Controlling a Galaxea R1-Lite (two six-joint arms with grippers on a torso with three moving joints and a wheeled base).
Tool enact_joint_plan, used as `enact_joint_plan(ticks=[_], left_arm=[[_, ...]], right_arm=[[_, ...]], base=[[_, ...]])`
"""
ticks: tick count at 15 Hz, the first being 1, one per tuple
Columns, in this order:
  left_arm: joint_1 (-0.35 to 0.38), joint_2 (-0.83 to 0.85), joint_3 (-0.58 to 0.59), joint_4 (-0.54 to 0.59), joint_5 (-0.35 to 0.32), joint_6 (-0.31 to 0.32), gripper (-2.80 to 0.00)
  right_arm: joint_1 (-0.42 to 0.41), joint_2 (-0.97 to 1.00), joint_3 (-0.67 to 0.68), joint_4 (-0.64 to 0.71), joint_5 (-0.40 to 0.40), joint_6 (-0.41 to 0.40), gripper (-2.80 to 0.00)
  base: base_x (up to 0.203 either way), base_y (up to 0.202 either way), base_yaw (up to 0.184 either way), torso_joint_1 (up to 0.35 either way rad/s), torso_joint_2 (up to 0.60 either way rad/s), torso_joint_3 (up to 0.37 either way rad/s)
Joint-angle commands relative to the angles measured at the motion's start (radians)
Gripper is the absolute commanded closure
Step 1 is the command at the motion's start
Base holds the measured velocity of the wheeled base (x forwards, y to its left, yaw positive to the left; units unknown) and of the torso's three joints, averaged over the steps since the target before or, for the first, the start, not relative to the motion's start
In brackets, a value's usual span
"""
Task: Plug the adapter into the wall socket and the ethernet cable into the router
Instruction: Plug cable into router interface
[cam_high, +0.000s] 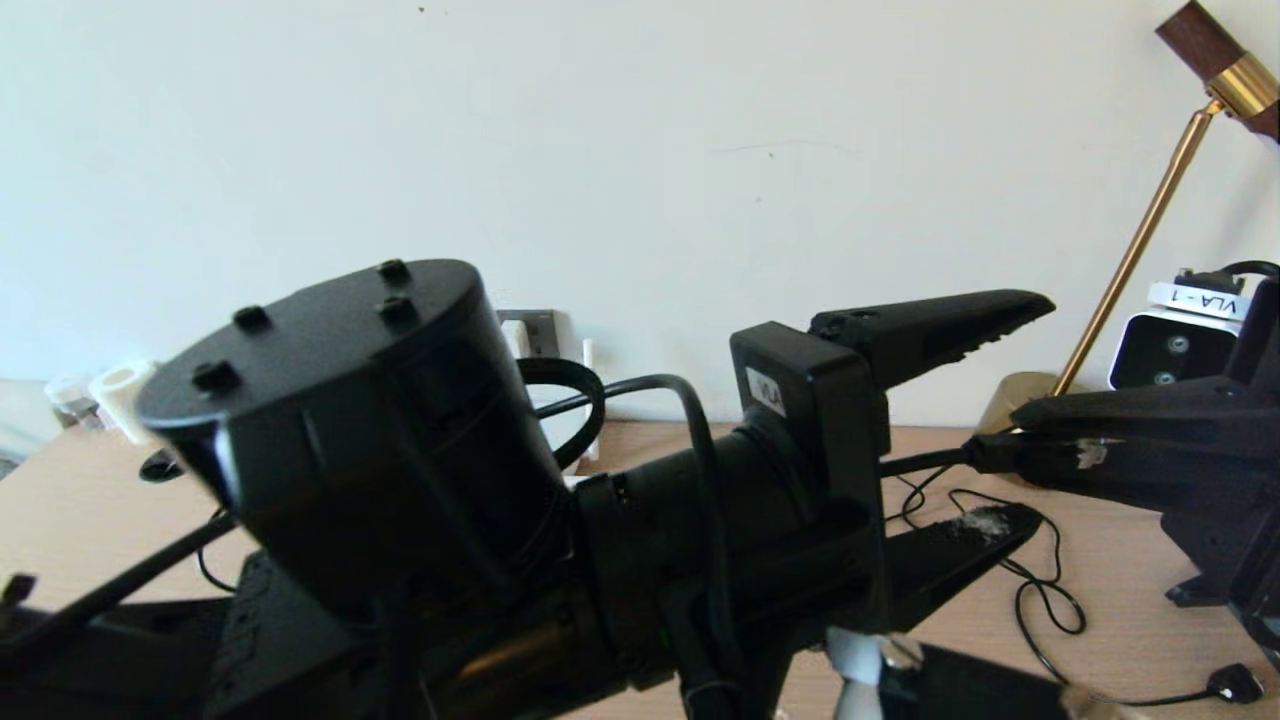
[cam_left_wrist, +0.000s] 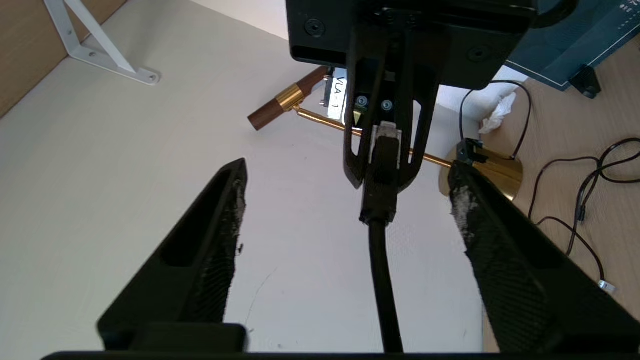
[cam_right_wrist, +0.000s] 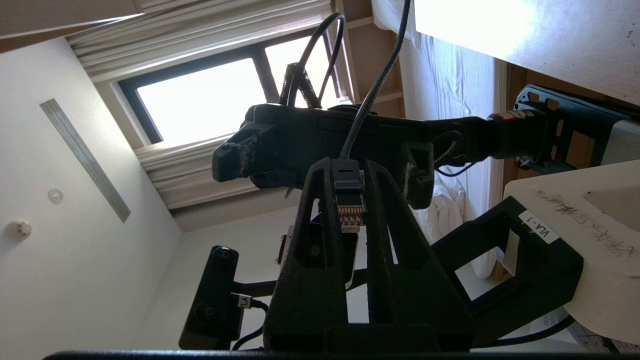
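My right gripper is shut on the ethernet cable's clear connector, held in the air above the desk. The black ethernet cable runs from it between the spread fingers of my left gripper, which is open and touches nothing. In the head view the left gripper faces the right gripper tip to tip, with the cable between them. The grey wall socket peeks out behind my left arm. The adapter and the router are partly hidden by the arm.
A brass desk lamp stands at the back right beside a white camera labelled VLA-1. A thin black cable with a small plug lies looped on the wooden desk. Small white jars sit at the far left.
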Motion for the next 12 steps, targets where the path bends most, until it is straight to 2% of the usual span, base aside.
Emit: enact_joint_plan(ticks=[1, 4, 5, 12], left_arm=[[-0.001, 0.018, -0.007, -0.010, -0.003, 0.008, -2.80], [0.001, 0.013, -0.001, -0.012, -0.012, 0.006, -2.80], [0.001, 0.013, 0.002, -0.012, -0.019, 0.006, 0.00], [0.002, 0.002, 0.039, -0.012, -0.018, 0.005, 0.00]], right_arm=[[0.001, -0.002, 0.003, -0.002, 0.005, 0.009, 0.00], [0.001, 0.000, 0.005, -0.003, 0.005, 0.009, 0.00], [0.001, 0.000, 0.005, -0.003, 0.005, 0.009, 0.00], [0.001, -0.002, 0.005, -0.003, 0.004, 0.009, 0.00]], base=[[0.000, 0.000, 0.000, 0.000, 0.00, 0.000], [0.000, 0.000, 0.000, 0.000, 0.00, 0.000], [0.000, 0.000, 0.000, 0.000, 0.00, 0.000], [0.000, 0.000, 0.000, 0.000, 0.00, 0.000]])
